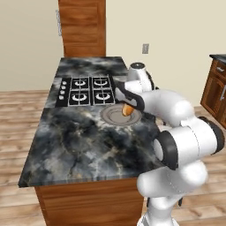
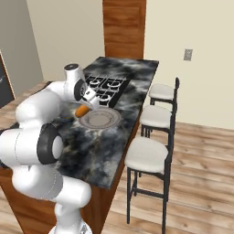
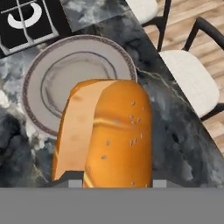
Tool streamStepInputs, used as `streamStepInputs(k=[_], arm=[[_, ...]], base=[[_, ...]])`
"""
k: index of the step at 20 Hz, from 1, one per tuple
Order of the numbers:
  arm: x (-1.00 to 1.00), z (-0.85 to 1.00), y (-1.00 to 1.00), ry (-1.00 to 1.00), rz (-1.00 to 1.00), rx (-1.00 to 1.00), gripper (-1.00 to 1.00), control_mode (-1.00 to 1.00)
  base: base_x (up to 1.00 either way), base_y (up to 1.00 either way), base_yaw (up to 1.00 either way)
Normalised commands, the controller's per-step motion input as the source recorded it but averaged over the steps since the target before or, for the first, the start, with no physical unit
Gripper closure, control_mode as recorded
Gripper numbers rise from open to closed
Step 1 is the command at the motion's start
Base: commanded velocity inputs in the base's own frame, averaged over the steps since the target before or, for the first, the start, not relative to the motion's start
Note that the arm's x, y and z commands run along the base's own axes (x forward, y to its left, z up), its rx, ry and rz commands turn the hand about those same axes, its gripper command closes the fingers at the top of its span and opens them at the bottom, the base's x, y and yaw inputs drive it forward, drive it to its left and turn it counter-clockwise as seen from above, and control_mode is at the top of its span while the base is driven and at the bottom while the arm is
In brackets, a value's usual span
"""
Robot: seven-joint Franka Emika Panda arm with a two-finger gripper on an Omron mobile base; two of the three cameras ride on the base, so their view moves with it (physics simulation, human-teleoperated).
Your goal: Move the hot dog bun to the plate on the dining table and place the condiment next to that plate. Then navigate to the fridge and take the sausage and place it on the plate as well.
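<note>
A: Closest to the hand camera, what do you see?
B: The hot dog bun (image 3: 105,133), orange-tan, speckled with seeds, clamped between the jaws of the gripper (image 3: 113,183).
A: And beyond it?
B: The plate (image 3: 57,74), pale grey with a darker patterned rim, lying on the dining table (image 1: 84,141). In the left base view the bun (image 1: 127,109) hangs just over the plate's (image 1: 115,117) right side; I cannot tell if they touch.
A: Farther still?
B: The black cooktop (image 1: 86,90) just past the plate, then the wooden panel (image 1: 82,27) at the wall. Three white stools (image 2: 146,155) stand along the table's right side.
</note>
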Motion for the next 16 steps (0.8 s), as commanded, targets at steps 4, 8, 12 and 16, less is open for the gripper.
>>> streamStepInputs(k=[4, 8, 12, 16], arm=[[0.83, -0.40, 0.00, 0.08, 0.00, 0.00, 1.00, -1.00], [0.91, -0.26, 0.00, 0.11, 0.00, 0.00, 1.00, -1.00], [0.93, -0.47, 0.00, 0.09, 0.00, 0.00, 1.00, -1.00], [0.72, -0.47, 0.00, 0.06, 0.00, 0.00, 1.00, -1.00]], base=[[0.00, 0.00, 0.00], [0.00, 0.00, 0.00], [0.00, 0.00, 0.00], [0.00, 0.00, 0.00]])
